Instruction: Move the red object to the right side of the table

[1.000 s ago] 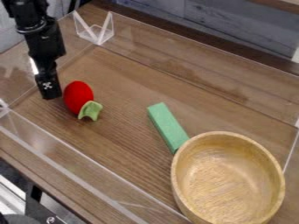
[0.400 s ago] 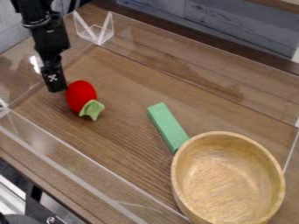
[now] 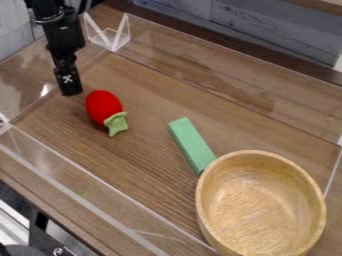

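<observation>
The red object is a small rounded red toy fruit with a light green leafy cap pointing toward the front right. It lies on the left part of the brown wood-grain table. My black gripper hangs just behind and to the left of the fruit, close to it but holding nothing. Its jaws stand open, though they are seen edge-on and are hard to make out.
A green rectangular block lies near the middle of the table. A round wooden bowl sits at the front right corner. Low clear acrylic walls edge the tabletop.
The gripper has moved back and slightly right. The red fruit has shifted a little to the right and rolled, its cap now pointing more to the front.
</observation>
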Robot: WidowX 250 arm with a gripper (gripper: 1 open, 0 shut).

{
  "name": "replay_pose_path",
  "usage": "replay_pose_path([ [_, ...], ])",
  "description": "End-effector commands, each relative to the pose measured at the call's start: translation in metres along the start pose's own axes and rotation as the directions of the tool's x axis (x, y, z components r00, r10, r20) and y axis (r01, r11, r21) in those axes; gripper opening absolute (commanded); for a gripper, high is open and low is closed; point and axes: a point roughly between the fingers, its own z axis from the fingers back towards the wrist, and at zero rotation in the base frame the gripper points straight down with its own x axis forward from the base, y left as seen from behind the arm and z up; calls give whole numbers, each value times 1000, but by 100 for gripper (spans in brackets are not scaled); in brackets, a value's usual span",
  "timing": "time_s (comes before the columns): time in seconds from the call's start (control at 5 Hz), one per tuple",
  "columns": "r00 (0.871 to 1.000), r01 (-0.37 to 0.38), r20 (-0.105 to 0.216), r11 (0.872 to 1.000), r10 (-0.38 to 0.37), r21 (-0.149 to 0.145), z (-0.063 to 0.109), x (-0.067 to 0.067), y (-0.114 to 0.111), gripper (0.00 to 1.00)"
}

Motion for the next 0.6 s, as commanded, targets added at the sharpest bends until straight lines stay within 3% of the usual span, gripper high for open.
replay_pose_path([
  [0.0,1000,-23,20,998,22,50,5,6,12,100],
  [0.4,998,-65,25,997,64,44,-7,14,15,100],
])
